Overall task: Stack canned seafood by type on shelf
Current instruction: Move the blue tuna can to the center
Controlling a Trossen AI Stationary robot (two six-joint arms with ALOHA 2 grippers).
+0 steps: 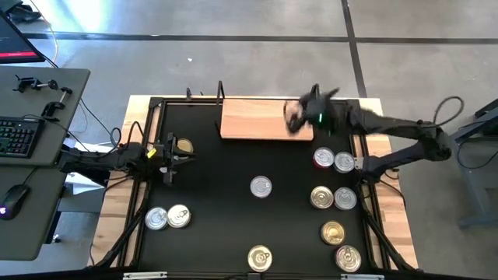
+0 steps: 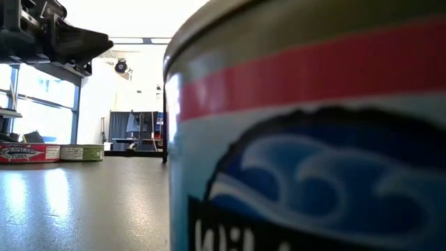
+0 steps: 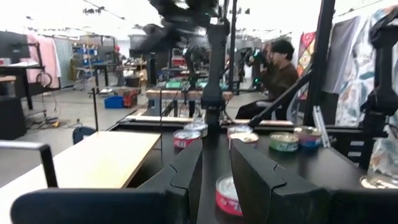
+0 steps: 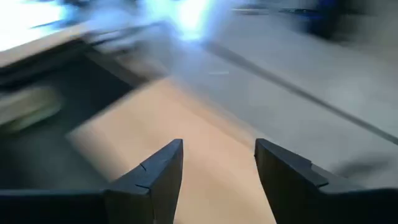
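I see my right gripper above the wooden shelf, fingers apart, empty, left gripper parted beside a gold tin.

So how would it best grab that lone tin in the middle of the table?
Probably straight from above, fingers closing across the round side wall of the lone tin. It lies flat, lid up, too low for a sideways approach, and no other tin crowds it. Neither the right gripper nor the left gripper is near.

Black table carries wooden shelf and scattered tins.
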